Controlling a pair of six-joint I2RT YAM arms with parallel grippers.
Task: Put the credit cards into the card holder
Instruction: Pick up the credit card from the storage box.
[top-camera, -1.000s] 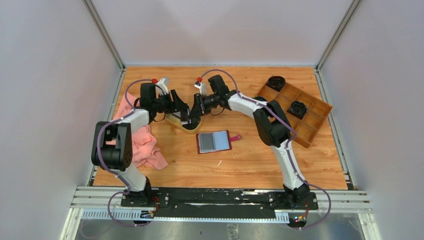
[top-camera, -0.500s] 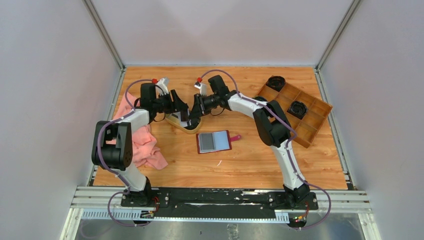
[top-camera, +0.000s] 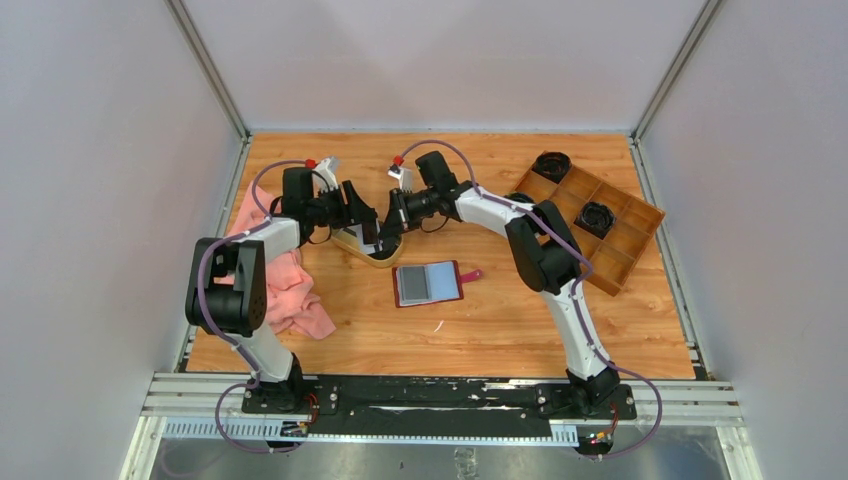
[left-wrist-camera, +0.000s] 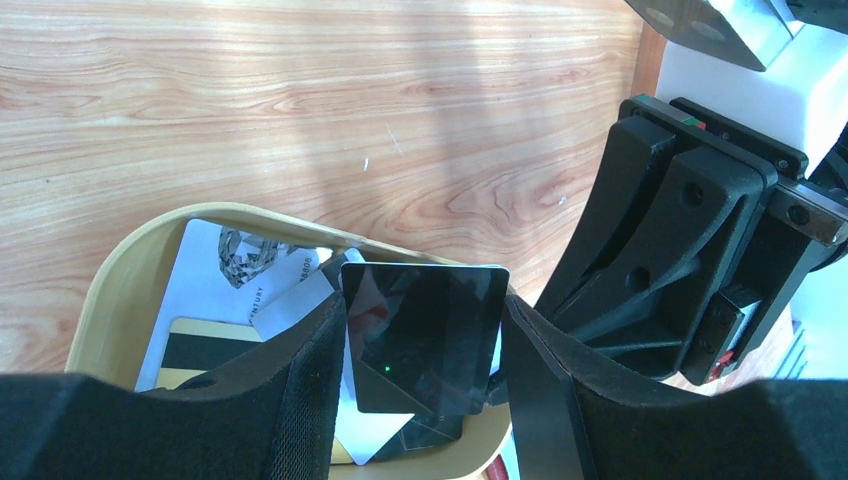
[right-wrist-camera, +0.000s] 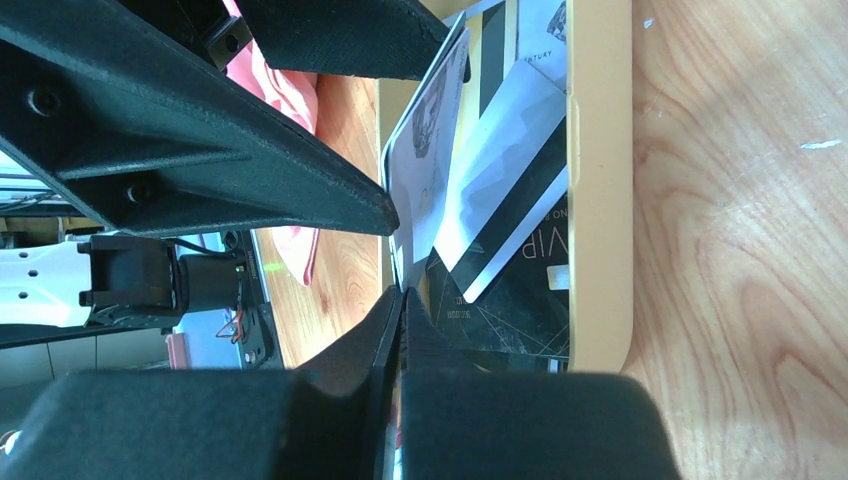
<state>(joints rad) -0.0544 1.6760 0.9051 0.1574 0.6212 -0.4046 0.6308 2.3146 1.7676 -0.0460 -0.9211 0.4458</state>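
Clamping card edges, left jaws, dish below

The wooden table carries dish, card holder, cloth, tray.

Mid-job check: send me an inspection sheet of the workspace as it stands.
Surface: light wooden tabletop, small white flecks, no spills seen.
Job's things: dark red leather card holder lies open and flat, grey pockets up; black glossy credit card is held upright over the oval tan dish, other cards lying inside it.
Clutter: crumpled pink cloth; brown wooden compartment tray holding three round black items.
End effectors: left end effector clamps the black card's side edges; right end effector pinches the same card.
Cables: purple cables follow both arms, no snag seen.
Surroundings: pale walls, metal frame posts; nothing seen intruding.
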